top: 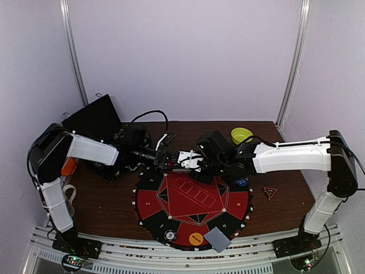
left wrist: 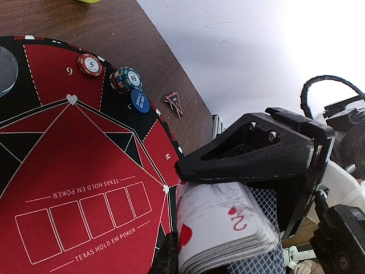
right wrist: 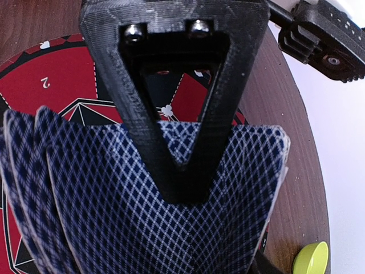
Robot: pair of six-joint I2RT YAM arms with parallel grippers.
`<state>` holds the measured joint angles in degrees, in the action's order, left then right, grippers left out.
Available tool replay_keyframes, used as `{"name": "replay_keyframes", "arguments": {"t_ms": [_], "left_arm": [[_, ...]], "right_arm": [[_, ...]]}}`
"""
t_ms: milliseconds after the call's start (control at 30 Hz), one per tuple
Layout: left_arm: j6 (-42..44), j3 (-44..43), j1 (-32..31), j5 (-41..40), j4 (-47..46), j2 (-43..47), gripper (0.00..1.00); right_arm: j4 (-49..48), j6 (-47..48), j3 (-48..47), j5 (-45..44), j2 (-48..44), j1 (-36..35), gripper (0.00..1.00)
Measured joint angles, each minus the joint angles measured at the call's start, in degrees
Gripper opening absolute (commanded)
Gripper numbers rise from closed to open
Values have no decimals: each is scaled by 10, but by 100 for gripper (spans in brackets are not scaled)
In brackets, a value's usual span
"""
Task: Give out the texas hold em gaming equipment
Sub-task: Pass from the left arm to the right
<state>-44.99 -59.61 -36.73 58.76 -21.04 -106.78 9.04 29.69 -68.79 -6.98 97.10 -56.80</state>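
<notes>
My left gripper (top: pixel 165 155) is shut on a deck of playing cards (left wrist: pixel 228 228) above the far rim of the round mat (top: pixel 191 202); a red two faces the left wrist camera. My right gripper (top: pixel 193 160) meets it from the right. One of its black fingers (right wrist: pixel 174 114) lies over the fanned blue-backed cards (right wrist: pixel 114 217), and the other finger is hidden beneath them. On the mat sit chip stacks (left wrist: pixel 90 64) (left wrist: pixel 126 79), a blue button (top: pixel 242 182), an orange button (top: pixel 195 238), a further chip (top: pixel 169 234) and dealt cards (top: pixel 217 240).
A lime-green bowl (top: pixel 241 135) stands at the back right of the brown table. A small red-and-black triangle (top: pixel 270 192) lies right of the mat. A black box (top: pixel 94 117) leans at the back left, with cables behind the left arm.
</notes>
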Motion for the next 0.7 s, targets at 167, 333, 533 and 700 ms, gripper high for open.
{"name": "replay_keyframes", "arguments": {"t_ms": [167, 333, 533, 700], "left_arm": [[-9, 0, 0, 2, -3, 0, 25], [-19, -5, -1, 16, -3, 0, 37], [-6, -28, -2, 20, 27, 0, 47], [1, -37, -2, 28, 34, 0, 58]], "right_arm": [[3, -1, -2, 0, 0, 1, 45], [5, -1, -2, -1, 1, 3, 45], [5, -1, -2, -5, 1, 6, 45], [5, -2, -2, -5, 1, 6, 45]]}}
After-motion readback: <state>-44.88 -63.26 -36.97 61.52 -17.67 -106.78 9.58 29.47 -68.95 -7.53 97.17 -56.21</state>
